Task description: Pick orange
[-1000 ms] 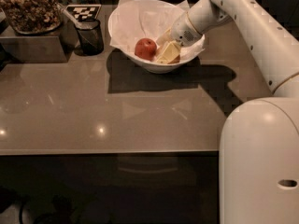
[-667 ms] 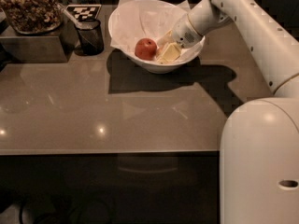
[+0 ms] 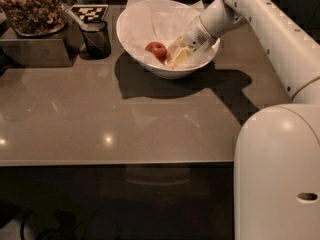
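Observation:
A white paper-lined bowl (image 3: 150, 68) stands at the back of the brown table. Inside it lies a dark red apple-like fruit (image 3: 157, 49) with a stem dimple. My gripper (image 3: 179, 57) reaches down into the bowl from the right, just to the right of the red fruit and close to it. The pale orange-tan orange shows partly between the gripper's fingers; the gripper and wrist cover the right part of the bowl's inside.
A dark cup (image 3: 96, 38) with a utensil stands left of the bowl. A tray of nuts (image 3: 31, 9) on a box sits at the far left. A checkered marker (image 3: 89, 12) lies behind the cup. My white base (image 3: 277, 174) fills the lower right.

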Motion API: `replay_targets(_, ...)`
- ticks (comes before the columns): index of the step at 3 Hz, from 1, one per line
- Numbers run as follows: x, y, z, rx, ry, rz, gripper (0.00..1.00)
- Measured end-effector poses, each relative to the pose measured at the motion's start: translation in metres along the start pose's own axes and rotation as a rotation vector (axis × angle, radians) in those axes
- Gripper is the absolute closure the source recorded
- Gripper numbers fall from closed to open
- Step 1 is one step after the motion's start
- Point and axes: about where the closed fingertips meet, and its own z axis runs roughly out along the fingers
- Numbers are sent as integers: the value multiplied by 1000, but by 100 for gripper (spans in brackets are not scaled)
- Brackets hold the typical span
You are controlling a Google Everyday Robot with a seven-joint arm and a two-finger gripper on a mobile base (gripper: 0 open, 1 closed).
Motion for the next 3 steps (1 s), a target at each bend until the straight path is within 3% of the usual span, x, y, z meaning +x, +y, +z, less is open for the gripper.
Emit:
replay_targets(2,0,0,-2,1,10,-14,87)
replay_targets(3,-10,3,-12,-16,-61,-16,100)
